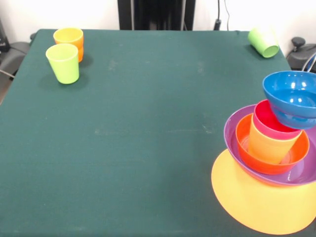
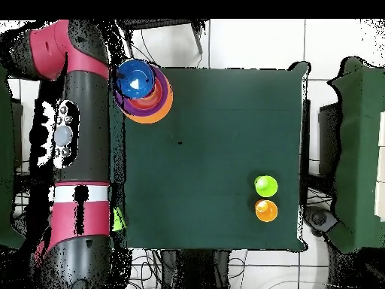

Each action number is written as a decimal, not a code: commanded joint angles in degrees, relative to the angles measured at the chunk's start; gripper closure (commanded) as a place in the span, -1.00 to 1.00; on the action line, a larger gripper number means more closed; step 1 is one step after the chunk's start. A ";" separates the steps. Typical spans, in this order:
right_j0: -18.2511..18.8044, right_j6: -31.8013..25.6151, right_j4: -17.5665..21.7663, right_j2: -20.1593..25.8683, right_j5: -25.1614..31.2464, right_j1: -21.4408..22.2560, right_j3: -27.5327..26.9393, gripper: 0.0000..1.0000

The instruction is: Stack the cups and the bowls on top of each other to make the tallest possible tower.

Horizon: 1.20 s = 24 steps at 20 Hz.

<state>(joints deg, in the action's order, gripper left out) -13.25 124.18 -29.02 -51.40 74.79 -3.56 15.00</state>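
From my station, the front view shows the dark green cloth-covered table (image 1: 148, 128) with the multicolour nested tower of glossy plastic bowls and cups (image 1: 271, 163) down at about four o'clock. Its lowest piece is the large orange-yellow bowl (image 1: 256, 202), then the wide shallow purple bowl (image 1: 234, 131), the medium red-orange bowl (image 1: 244, 143), and a translucent yellow tumbler (image 1: 269, 145) with a red cup (image 1: 269, 121) nested in it; the small blue bowl (image 1: 291, 96) is above the tower, off toward the right. At ten o'clock a smooth lime green plastic tumbler (image 1: 63, 63) stands upright just in front of an orange tumbler (image 1: 69, 40), the two touching or nearly so. At one o'clock a green cup (image 1: 263, 42) lies on its side by the table edge. Overhead, the red and black arm (image 2: 74, 143) lies alongside the table at nine o'clock (I cannot find its gripper in either view, so I cannot tell its state).
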 commanded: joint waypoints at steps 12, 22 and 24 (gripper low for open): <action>-3.26 -6.78 11.22 5.94 -7.63 1.89 13.19 1.00; -3.96 -2.90 10.75 8.26 -10.27 0.86 13.41 1.00; -4.23 -2.27 10.36 8.17 -9.68 0.78 13.34 1.00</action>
<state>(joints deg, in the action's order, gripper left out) -16.24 124.18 -21.46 -50.41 66.05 -1.59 23.50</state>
